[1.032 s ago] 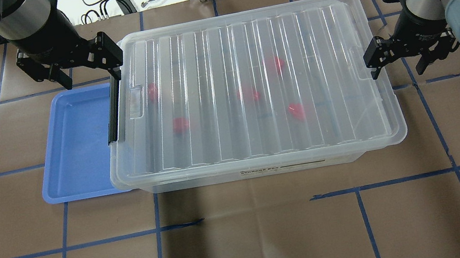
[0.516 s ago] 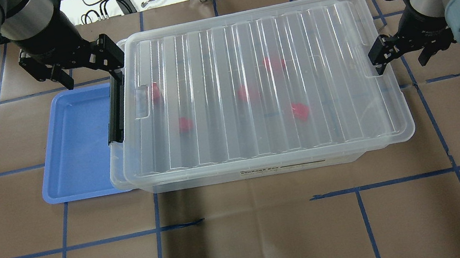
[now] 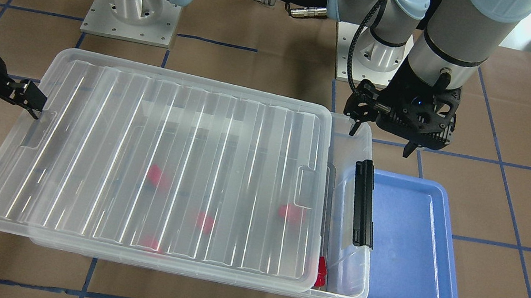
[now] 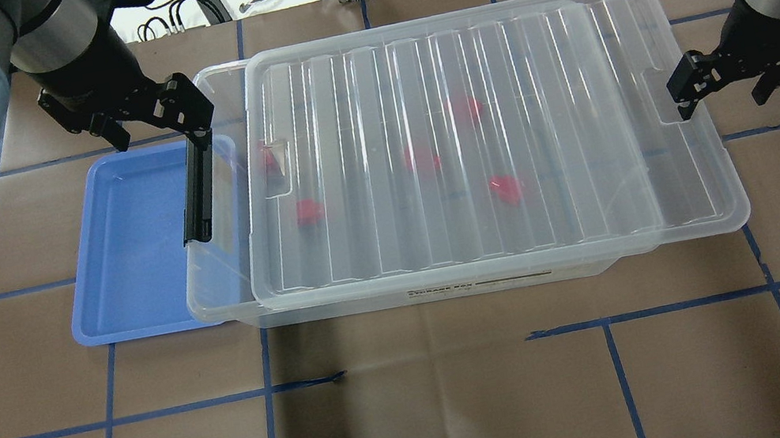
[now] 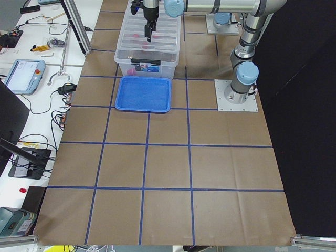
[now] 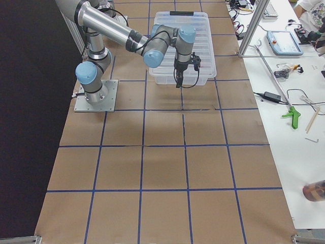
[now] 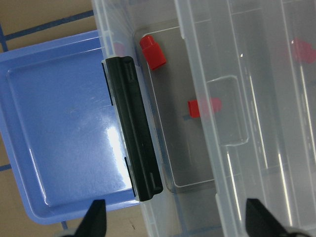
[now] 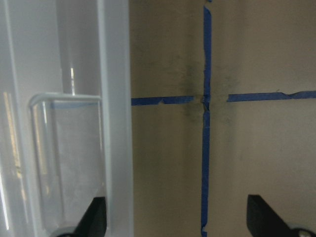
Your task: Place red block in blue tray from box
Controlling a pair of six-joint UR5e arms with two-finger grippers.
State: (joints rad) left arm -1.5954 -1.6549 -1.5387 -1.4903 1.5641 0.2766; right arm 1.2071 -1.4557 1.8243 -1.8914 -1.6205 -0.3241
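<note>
One red block [image 7: 153, 52] lies uncovered at the 9 o'clock end of the box [image 4: 482, 285]; the lid [image 4: 472, 140] sits offset toward 3 o'clock. The blue tray [image 4: 129, 241], at the box's 9 o'clock, holds nothing. The left gripper [image 4: 157, 127] and right gripper [image 4: 725, 92] gape, empty: by my judgement, picking and placing remain.

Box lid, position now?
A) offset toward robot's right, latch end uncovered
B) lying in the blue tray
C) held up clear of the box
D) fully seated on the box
A: the lid overhangs the box on the robot's right, leaving the black latch end open with a red block exposed.
</note>
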